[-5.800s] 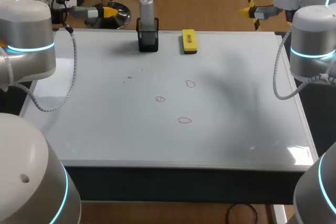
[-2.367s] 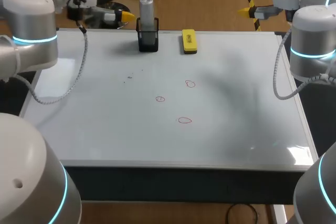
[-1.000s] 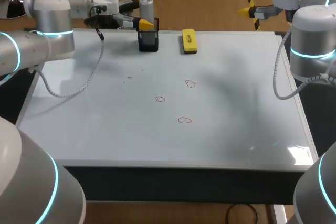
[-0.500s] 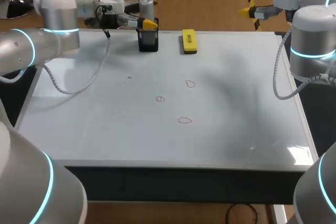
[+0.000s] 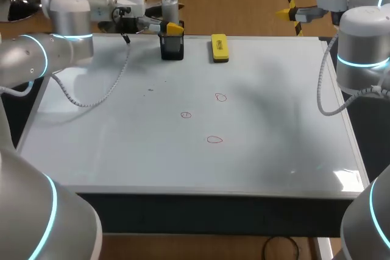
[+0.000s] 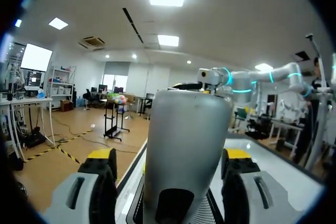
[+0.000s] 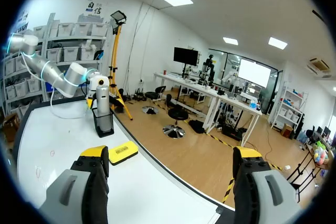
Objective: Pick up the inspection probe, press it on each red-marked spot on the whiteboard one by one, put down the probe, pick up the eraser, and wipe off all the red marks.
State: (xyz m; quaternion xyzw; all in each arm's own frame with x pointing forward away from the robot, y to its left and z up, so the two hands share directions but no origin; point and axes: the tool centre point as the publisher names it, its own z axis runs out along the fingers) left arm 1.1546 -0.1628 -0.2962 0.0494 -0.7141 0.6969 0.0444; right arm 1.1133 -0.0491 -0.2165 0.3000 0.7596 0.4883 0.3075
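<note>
The left end effector (image 5: 171,24) has swung in from the left edge of the whiteboard (image 5: 286,138) and now straddles the inspection probe (image 6: 186,145). The probe stands upright in its black holder (image 5: 172,48) between the spread fingers, not yet clamped. Closing on it looks like the next step. The right end effector (image 7: 170,155) hangs parted, well away from the probe, and the red marks (image 5: 214,139) are untouched

Nothing legible shows on any of the task's things. The eraser (image 5: 219,47) carries a dark strip along its top (too small to tell whether it is print), and the red marks (image 5: 214,139) on the whiteboard (image 5: 122,144) are loops, the left one with a short upright stroke inside.
</note>
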